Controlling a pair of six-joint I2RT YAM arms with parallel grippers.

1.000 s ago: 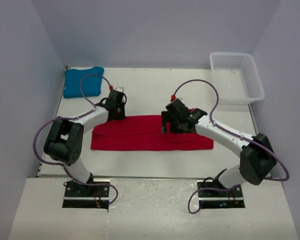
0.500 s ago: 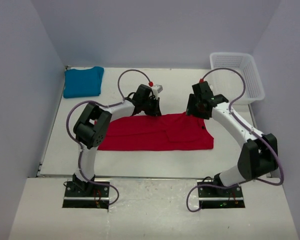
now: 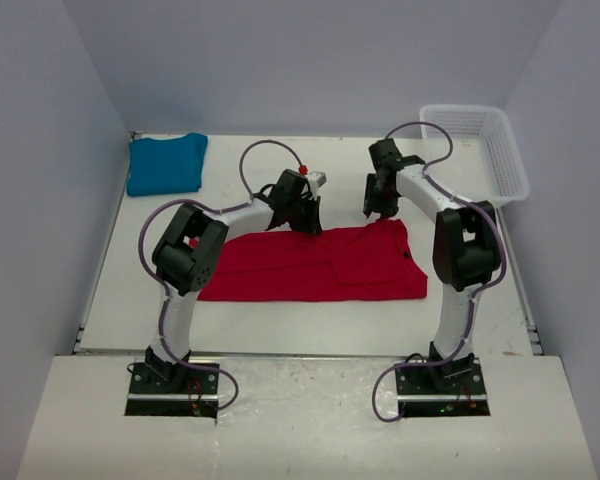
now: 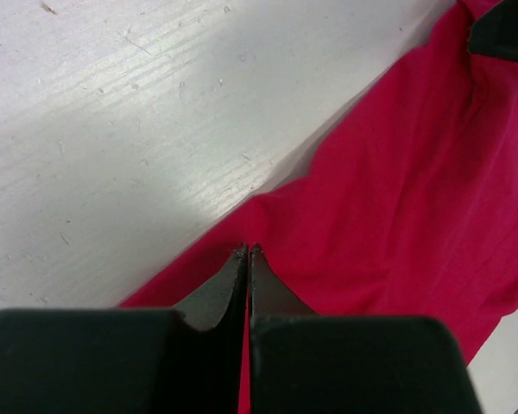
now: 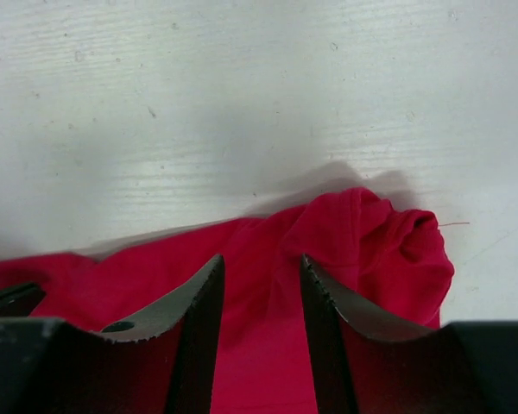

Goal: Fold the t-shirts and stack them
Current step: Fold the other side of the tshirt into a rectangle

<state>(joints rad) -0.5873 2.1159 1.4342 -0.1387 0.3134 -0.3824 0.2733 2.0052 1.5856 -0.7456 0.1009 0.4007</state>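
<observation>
The red t-shirt (image 3: 320, 268) lies as a long band across the middle of the table, its left end slanting up toward my left gripper (image 3: 305, 222). That gripper (image 4: 246, 248) is shut on the shirt's back edge, where the red cloth (image 4: 397, 216) rises to a peak at the tips. My right gripper (image 3: 378, 208) hovers at the shirt's back right corner. Its jaws (image 5: 261, 259) stand partly apart over a bunched fold of red cloth (image 5: 371, 250). The teal-blue t-shirt (image 3: 165, 163) lies folded at the back left corner.
A white mesh basket (image 3: 510, 165) stands at the back right, close to the right arm. Grey walls enclose the table on three sides. Bare white tabletop (image 5: 242, 103) lies behind the red shirt.
Left gripper slid right along the back edge. Right gripper moved from mid-shirt to the back right corner, and its jaws have narrowed.
</observation>
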